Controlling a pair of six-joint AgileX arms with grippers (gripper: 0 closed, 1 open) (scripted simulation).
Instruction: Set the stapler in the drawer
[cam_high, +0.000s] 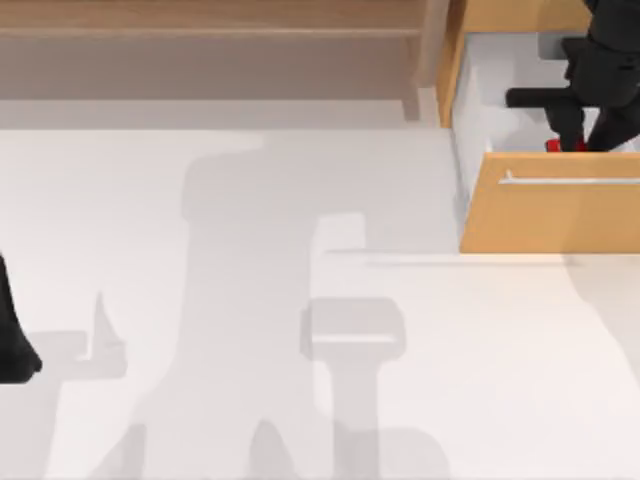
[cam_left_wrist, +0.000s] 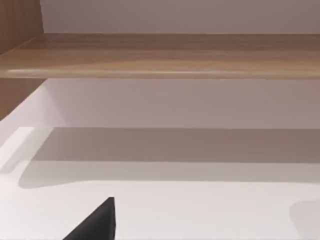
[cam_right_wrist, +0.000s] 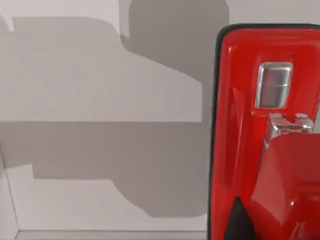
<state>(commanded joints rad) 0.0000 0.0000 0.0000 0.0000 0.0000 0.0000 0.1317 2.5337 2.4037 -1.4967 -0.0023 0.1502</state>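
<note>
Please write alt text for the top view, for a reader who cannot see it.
The right gripper reaches into the open drawer at the table's far right, a red stapler at its fingertips. The left arm is parked at the left edge.

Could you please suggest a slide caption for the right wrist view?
Red stapler over the drawer's white floor, close under the right wrist camera.

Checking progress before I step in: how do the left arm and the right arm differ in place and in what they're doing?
The right arm reaches over the open drawer at the table's far right; the left arm sits at the left edge, over bare table. The right gripper is down inside the drawer's white interior at the red stapler; the left gripper has nothing near it. Both arms are black.
</note>
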